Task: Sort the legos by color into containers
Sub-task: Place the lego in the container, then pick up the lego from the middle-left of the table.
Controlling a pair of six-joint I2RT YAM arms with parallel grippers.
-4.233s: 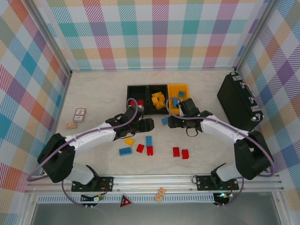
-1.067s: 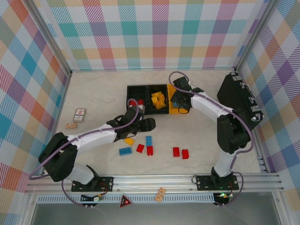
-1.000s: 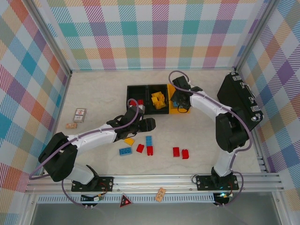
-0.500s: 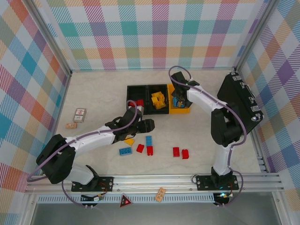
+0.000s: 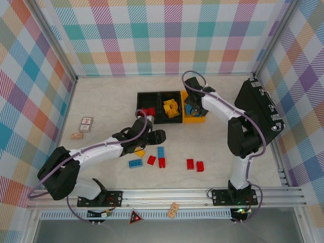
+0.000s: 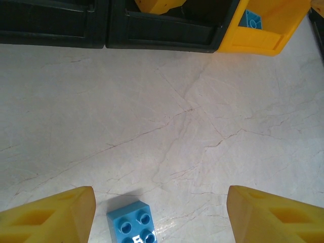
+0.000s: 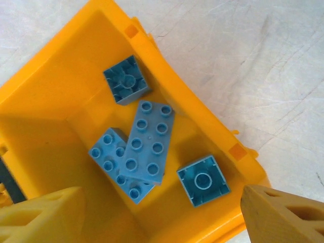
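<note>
The pale marbled counter carries a large black hard case at its right. Two black plastic bins and one yellow-orange plastic bin stand touching in one row. The right fingers are spread wide above the yellow-orange bin, holding nothing; the left fingers are wide and empty over the counter. Four small blue studded bricks lie in the yellow-orange bin; one more blue brick lies on the counter just beside one left finger.
</note>
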